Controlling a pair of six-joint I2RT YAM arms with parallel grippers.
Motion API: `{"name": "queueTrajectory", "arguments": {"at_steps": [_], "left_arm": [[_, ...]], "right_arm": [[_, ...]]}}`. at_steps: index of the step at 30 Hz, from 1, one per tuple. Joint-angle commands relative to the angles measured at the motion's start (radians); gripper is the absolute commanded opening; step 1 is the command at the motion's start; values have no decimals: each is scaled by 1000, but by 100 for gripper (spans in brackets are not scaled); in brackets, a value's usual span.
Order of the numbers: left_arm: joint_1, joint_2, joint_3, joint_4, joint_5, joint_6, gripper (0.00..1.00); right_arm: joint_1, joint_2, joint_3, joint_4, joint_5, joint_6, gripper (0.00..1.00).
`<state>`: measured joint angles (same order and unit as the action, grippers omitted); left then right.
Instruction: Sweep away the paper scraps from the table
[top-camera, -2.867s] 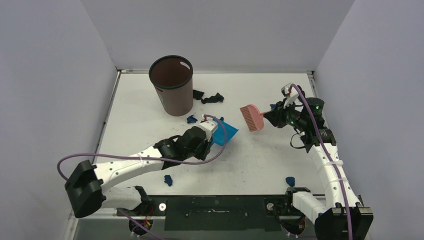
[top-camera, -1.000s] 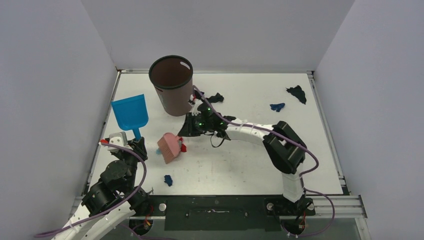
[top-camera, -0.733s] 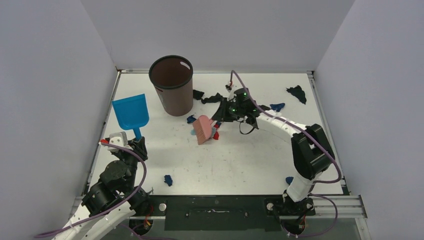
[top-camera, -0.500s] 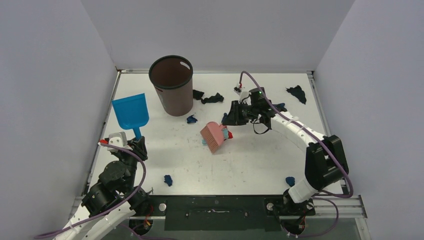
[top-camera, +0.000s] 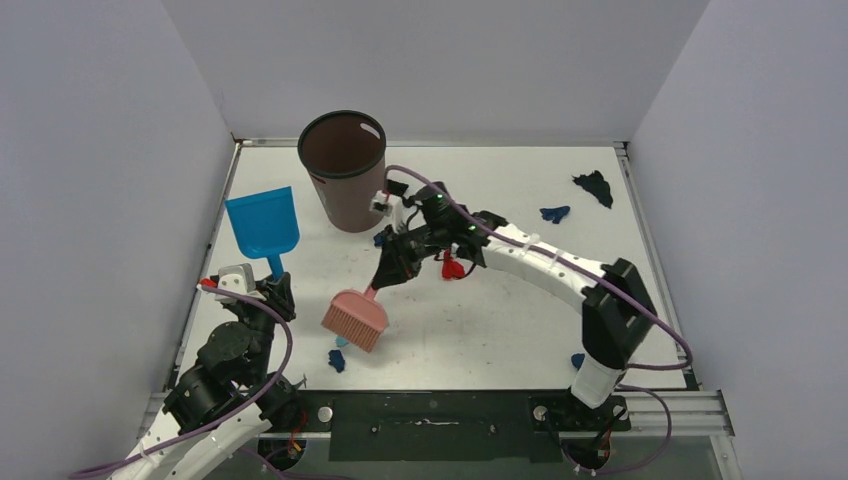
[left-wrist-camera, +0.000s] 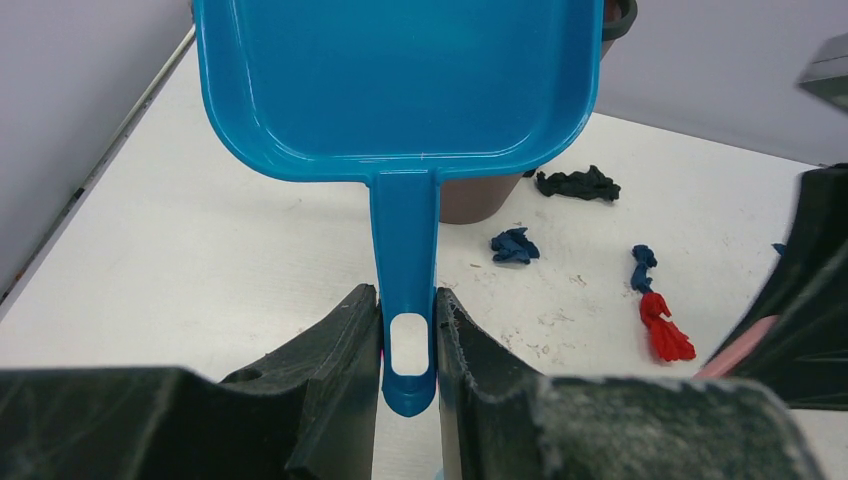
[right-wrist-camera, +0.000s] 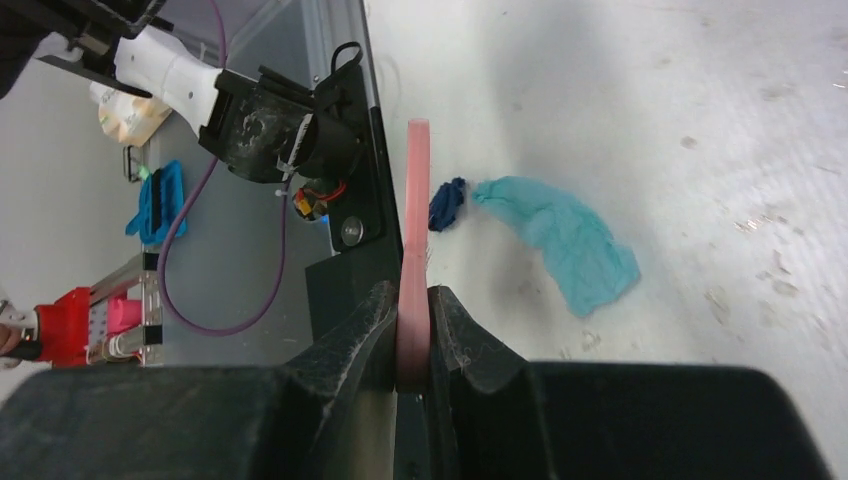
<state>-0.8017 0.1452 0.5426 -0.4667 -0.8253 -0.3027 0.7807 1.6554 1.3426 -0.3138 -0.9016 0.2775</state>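
Observation:
Dark blue and black paper scraps lie scattered on the white table (top-camera: 520, 320): one at the front (top-camera: 336, 360), one by the bin (top-camera: 381, 238), two at the back right (top-camera: 555, 213) (top-camera: 595, 186), one at the front right (top-camera: 580, 360). My right gripper (top-camera: 385, 278) is shut on the pink brush (top-camera: 355, 318), whose head sits just behind the front scrap (right-wrist-camera: 447, 203). My left gripper (top-camera: 270, 287) is shut on the handle of the blue dustpan (top-camera: 262, 222), at the left. The left wrist view shows more scraps (left-wrist-camera: 514, 244) (left-wrist-camera: 578, 183).
A dark brown bin (top-camera: 344, 168) stands at the back left. A red scrap (top-camera: 452, 266) lies mid-table and a light teal scrap (right-wrist-camera: 565, 240) lies beside the brush head. The right arm stretches across the middle of the table. Walls close in three sides.
My right arm has swung the pink brush from mid-table to the front left, near the front dark blue scrap. The left arm and dustpan have moved up and to the left.

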Motion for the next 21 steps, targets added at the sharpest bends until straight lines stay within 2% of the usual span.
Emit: {"name": "queueTrajectory", "arguments": {"at_steps": [1,8,11,14,17,21], "left_arm": [[8,5,6,42,6,8,0],[9,20,7,41,4,11,0],[9,21,8,42,7,16,0],[9,30,10,45,15,23,0],[9,50,14,45,26,25,0],[9,65,25,54,52,62,0]], "right_arm": [[89,136,134,-13,-47,14,5],[195,313,248,-42,-26,61,5],[186,329,264,-99,165,81,5],[122,311,232,-112,311,128,5],[30,288,171,-103,320,180,5],[-78,235,75,-91,307,171,5]]}}
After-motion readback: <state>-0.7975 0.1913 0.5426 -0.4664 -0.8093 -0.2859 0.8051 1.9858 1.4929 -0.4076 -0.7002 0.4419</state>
